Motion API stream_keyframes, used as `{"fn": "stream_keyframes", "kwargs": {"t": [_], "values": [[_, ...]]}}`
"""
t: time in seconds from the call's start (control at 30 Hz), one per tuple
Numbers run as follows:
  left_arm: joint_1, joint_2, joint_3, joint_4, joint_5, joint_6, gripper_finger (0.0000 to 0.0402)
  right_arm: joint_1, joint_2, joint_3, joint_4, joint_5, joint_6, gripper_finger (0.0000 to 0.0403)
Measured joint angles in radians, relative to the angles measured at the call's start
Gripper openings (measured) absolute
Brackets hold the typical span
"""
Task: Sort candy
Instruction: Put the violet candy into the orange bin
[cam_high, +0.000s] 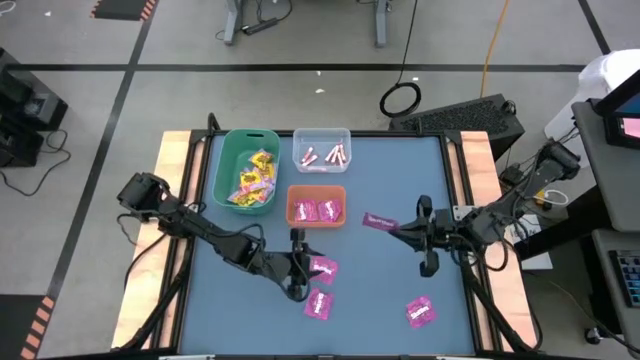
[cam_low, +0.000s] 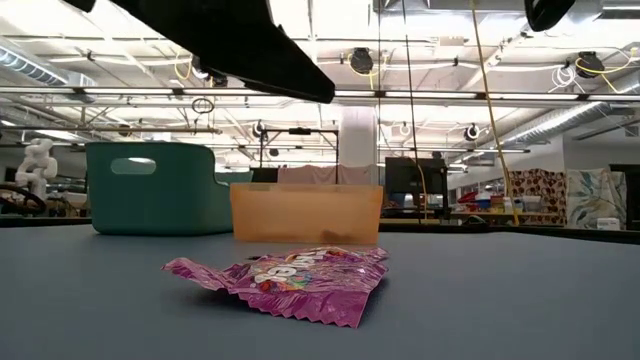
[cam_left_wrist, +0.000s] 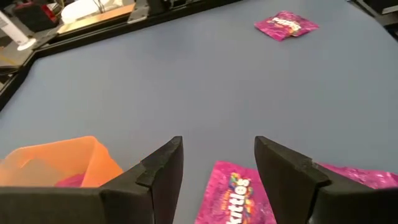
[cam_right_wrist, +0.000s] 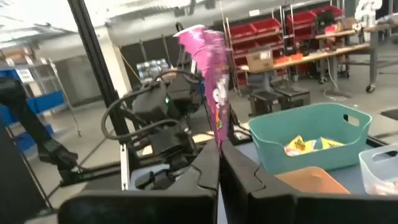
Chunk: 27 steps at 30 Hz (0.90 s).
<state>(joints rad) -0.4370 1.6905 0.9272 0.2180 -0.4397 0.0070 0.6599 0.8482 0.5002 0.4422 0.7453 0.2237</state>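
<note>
Candy sorting is proceeding: my right claw (cam_high: 398, 227), clamped on a magenta packet (cam_high: 379, 221), is needing the orange bin (cam_high: 316, 206), while my left claw (cam_high: 297, 265), fingers apart, is hovering over another packet (cam_high: 322, 267).

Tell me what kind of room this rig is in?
Probably an industrial lab or workshop, not a home. The right wrist view shows shelving with red storage bins and a workbench; the low view shows an exposed ceiling with pipes and hanging cables.
</note>
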Motion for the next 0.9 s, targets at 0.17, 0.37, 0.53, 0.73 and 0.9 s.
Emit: {"fn": "stream_keyframes", "kwargs": {"t": [0.17,0.37,0.53,0.73,0.9], "values": [[-0.02,0.0,0.0,-0.003,-0.002,-0.004,0.0203,-0.014,-0.003,-0.013,0.009,-0.013,-0.007,0.0],[-0.024,0.0,0.0,-0.003,-0.003,-0.016,0.0203,-0.013,0.016,-0.013,0.01,-0.015,-0.074,0.0],[-0.024,0.0,0.0,-0.004,-0.006,-0.022,0.0203,-0.013,0.027,-0.013,0.017,-0.015,-0.122,0.0],[-0.024,0.0,0.0,-0.004,-0.006,-0.022,0.0203,-0.013,0.028,-0.013,0.031,-0.019,-0.163,0.0],[-0.024,0.001,0.001,-0.004,-0.006,-0.022,0.0203,-0.013,0.028,-0.013,0.033,-0.019,-0.236,0.0]]}}
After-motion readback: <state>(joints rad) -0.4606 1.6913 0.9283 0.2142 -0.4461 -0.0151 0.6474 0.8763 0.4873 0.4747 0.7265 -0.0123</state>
